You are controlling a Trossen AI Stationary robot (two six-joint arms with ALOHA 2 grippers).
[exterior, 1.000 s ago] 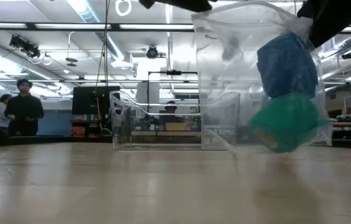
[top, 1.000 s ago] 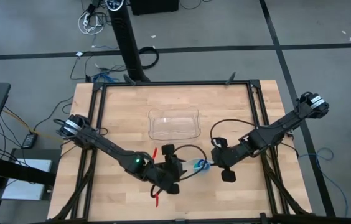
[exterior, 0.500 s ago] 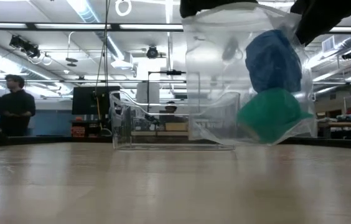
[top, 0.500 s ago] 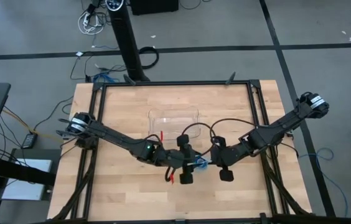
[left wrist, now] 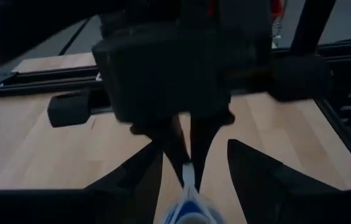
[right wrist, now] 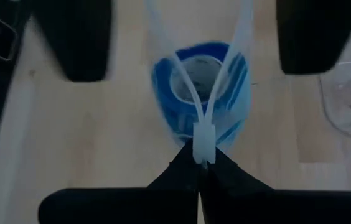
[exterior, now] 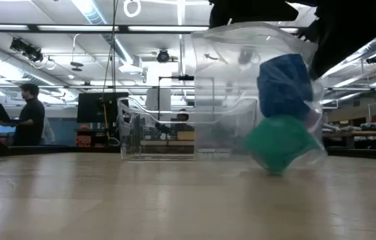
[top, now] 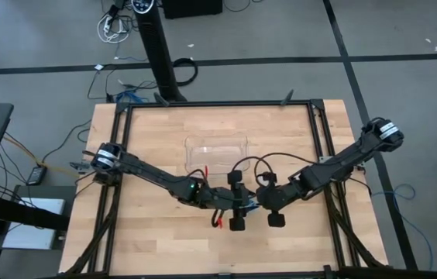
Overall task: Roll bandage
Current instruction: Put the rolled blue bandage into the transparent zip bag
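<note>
The bandage [exterior: 283,81], a compact blue roll, sits inside a clear bag [exterior: 221,80] above a teal-green block [exterior: 281,143]; the bag hangs with its lower corner at the table [top: 149,232], near the front middle. The right gripper [right wrist: 201,163] has its fingers pressed together, pinching the bag's top edge at the white zip slider [right wrist: 203,142]. The left gripper [left wrist: 191,163] faces it, fingers spread to either side of the bag. A clear tray [top: 216,153] stands behind. A person [exterior: 31,113] stands in the room beyond.
</note>
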